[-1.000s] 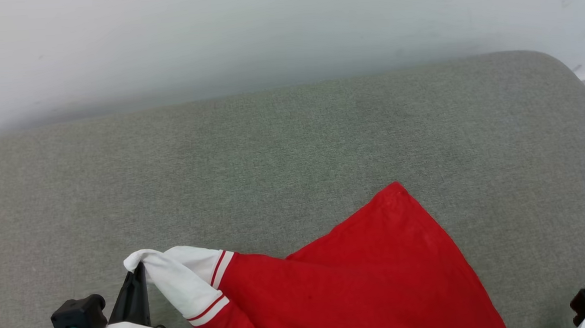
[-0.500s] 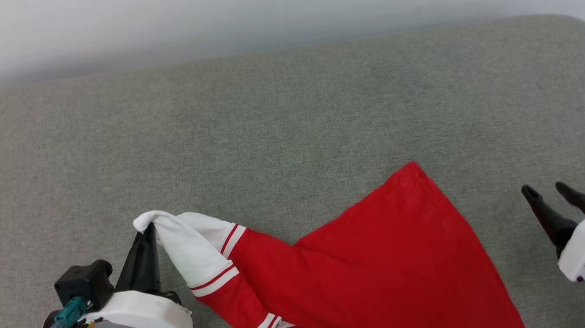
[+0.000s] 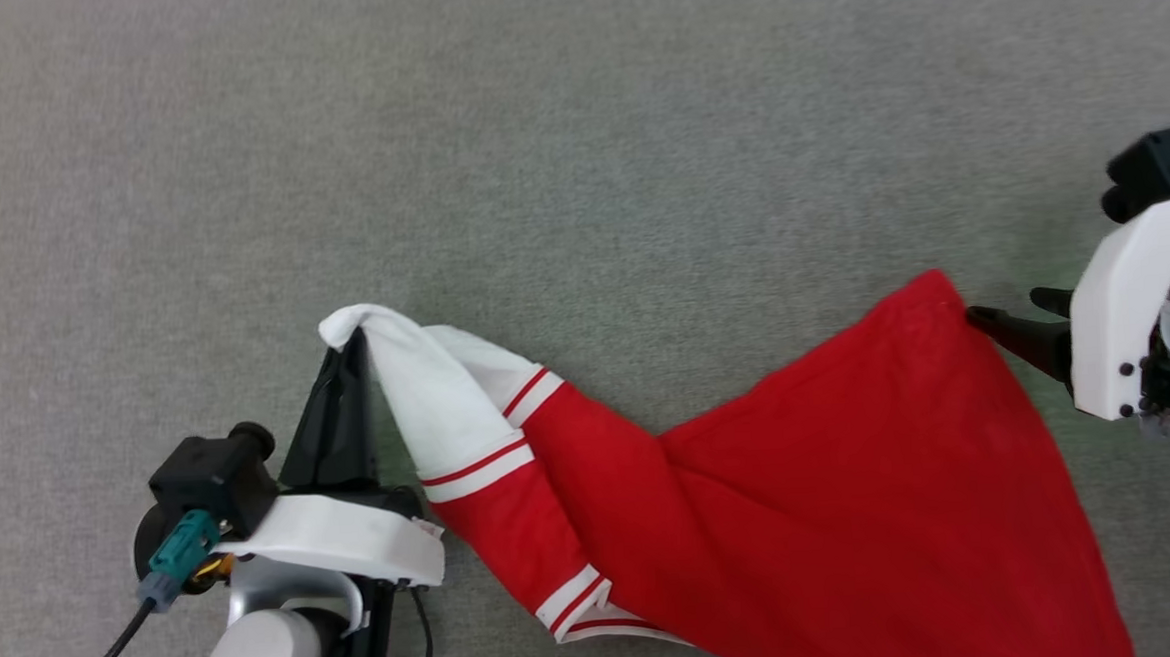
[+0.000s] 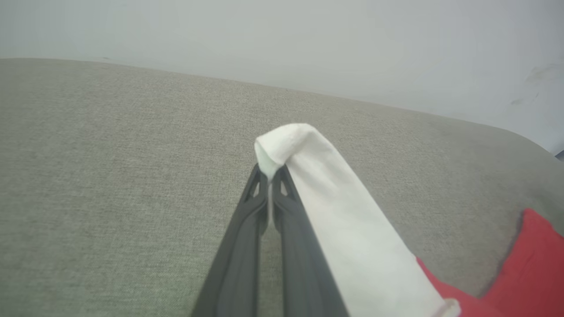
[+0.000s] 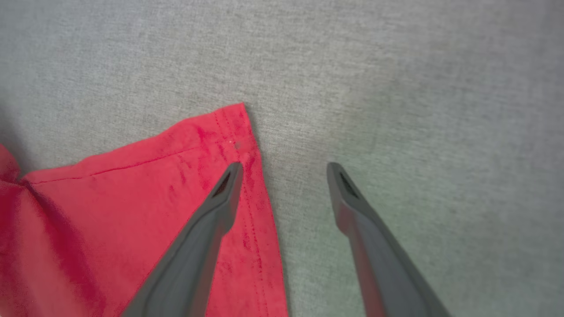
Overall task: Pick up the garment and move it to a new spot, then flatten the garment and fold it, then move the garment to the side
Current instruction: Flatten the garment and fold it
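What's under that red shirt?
A grey surface shows all round the shirt and likely continues beneath; anything lying directly under it is covered.

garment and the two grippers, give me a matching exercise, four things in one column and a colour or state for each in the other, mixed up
Things
1 left gripper
2 right gripper
3 sleeve of the garment
4 hem corner of the garment

States
a red, lying on the grey surface
b jaws wide apart, holding nothing
c white, pinched at its end
d shut on the sleeve

Pairs: 1-d, 2-b, 3-c, 4-a
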You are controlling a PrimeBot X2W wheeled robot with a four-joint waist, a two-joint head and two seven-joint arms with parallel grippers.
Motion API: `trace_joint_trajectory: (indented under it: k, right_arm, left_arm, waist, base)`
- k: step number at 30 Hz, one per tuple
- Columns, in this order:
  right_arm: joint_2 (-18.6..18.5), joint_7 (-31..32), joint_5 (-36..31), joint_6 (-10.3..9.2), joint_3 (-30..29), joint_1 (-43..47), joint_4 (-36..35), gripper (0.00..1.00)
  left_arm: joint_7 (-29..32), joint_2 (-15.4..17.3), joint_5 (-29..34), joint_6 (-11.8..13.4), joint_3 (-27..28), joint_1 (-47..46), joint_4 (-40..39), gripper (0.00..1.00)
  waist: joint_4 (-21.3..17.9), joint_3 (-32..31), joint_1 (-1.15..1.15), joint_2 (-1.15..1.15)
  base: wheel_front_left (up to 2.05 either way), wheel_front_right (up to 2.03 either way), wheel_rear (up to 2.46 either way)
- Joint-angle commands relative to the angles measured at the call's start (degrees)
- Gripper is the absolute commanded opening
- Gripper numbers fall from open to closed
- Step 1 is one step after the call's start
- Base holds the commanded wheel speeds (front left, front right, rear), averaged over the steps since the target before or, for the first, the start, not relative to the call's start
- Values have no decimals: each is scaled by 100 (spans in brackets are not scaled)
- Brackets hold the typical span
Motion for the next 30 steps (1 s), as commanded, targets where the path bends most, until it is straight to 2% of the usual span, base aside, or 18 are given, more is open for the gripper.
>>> trace_joint_trajectory:
  k: [1, 3, 10, 11, 12, 13, 21, 30]
  right_arm:
    - [14, 124, -38, -2, 67, -126, -15, 100]
    - [86, 476, -23, -2, 239, -264, 36, 100]
    - [140, 931, -11, -1, 623, -123, 368, 100]
    - [156, 964, 28, -1, 663, -89, 405, 48]
    - [178, 990, 77, 0, 697, -67, 429, 20]
    - [198, 989, 114, 0, 719, -58, 439, 0]
    - [-72, 602, 47, 5, 722, -324, 193, 0]
    - [-130, -436, -406, -2, 519, -739, 407, 0]
  left_arm:
    - [-54, -49, 36, -25, -28, -111, 20, 0]
    - [-146, -136, 40, -80, -97, -231, 115, 0]
    - [-281, -258, 19, -168, -201, -390, 297, 0]
    - [-296, -270, 12, -179, -209, -400, 325, 0]
    - [-327, -285, 4, -188, -213, -407, 352, 0]
    - [-342, -297, -8, -200, -214, -408, 378, 0]
    - [-384, -169, -4, -302, -195, -478, 557, 0]
    - [-1, 367, 51, -573, -71, -1188, 682, 0]
  waist:
    - [169, 221, -1, 0]
    - [272, 348, -1, 0]
    - [419, 409, -1, 0]
    - [431, 412, -1, 0]
    - [439, 409, -1, 0]
    - [442, 399, -1, 0]
    - [374, 111, -1, 0]
    - [116, -778, -1, 0]
  base:
    - [0, 0, 0]
    - [0, 0, 0]
    - [0, 0, 0]
    - [0, 0, 0]
    - [0, 0, 0]
    - [0, 0, 0]
    - [0, 0, 0]
    - [0, 0, 0]
